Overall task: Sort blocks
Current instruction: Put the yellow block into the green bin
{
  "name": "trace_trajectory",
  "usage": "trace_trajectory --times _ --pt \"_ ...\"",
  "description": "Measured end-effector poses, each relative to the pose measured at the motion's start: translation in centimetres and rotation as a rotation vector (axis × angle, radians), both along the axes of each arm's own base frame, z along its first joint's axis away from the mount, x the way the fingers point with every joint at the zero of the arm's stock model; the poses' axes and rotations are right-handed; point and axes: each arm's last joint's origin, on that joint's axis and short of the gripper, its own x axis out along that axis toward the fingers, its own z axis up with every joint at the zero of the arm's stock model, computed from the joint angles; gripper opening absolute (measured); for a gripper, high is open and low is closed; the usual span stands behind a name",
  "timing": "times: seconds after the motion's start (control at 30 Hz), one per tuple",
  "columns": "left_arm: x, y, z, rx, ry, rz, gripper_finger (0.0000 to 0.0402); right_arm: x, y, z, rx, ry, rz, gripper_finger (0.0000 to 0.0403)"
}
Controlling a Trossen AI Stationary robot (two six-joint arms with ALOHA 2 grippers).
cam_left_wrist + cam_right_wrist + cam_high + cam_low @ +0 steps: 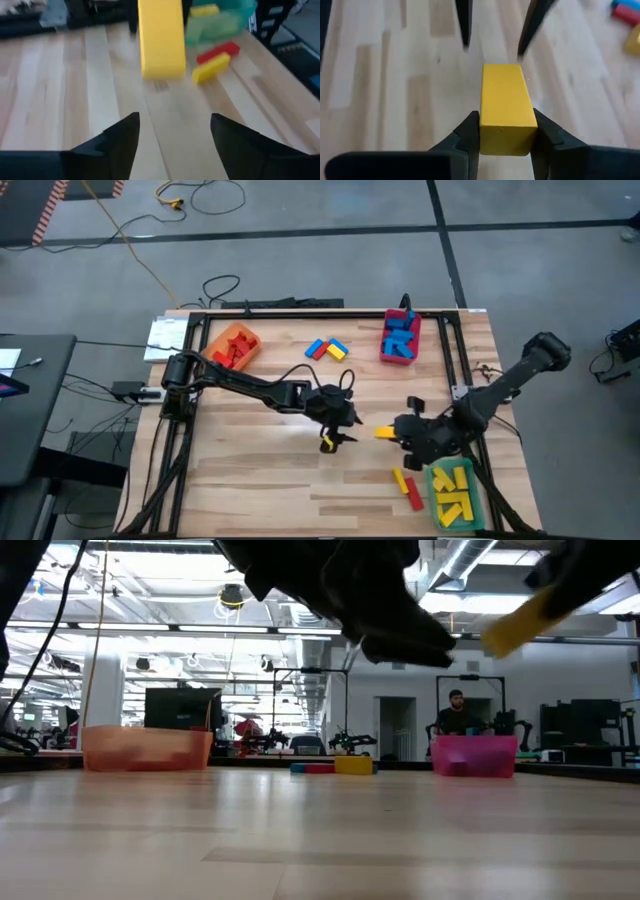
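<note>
A yellow block [506, 107] hangs above the middle of the table with my right gripper [506, 137] shut on it; it also shows in the high view [385, 432] and the left wrist view [161, 40]. My left gripper [175, 135] stands open just to the block's left [338, 425], its fingers apart from the block's free end. Loose blue, red and yellow blocks [327, 349] lie at the far middle. A red and a yellow block [405, 485] lie near the green bin. My right gripper pinches the yellow block's two long sides [485, 135] between its two fingers [544, 137], at the end nearest the wrist. The fingers come from the table's right, slanting down, and lie along the block. The block juts out past the fingertips toward the left gripper, clear of the table.
An orange bin [233, 345] with red blocks stands at the far left. A red bin [400, 338] with blue blocks stands at the far right. A green bin [455, 495] with yellow blocks stands at the near right. A person [456, 715] is in the room behind.
</note>
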Motion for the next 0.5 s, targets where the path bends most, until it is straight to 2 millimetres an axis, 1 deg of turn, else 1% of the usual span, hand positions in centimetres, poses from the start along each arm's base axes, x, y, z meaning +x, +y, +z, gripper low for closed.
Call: trace_trajectory --times 0.2,0.27,0.37,0.5 --pt "-0.7 0.1 -1.0 0.016 0.126 -0.007 0.0248 -2.9 1.4 2.4 0.145 0.239 -0.031 0.0124" --pt "-0.9 -0.1 -1.3 0.017 0.153 -0.047 0.0249 -4.0 1.9 2.9 0.206 0.322 -0.048 0.0124" --pt "-1.1 -1.1 -1.3 0.053 0.144 -0.136 0.0250 -5.5 2.9 3.2 0.301 0.430 -0.087 0.0124" --pt "-1.1 -3.0 -1.0 0.156 0.062 -0.250 0.0250 -7.2 4.2 3.1 0.409 0.544 -0.160 0.0124"
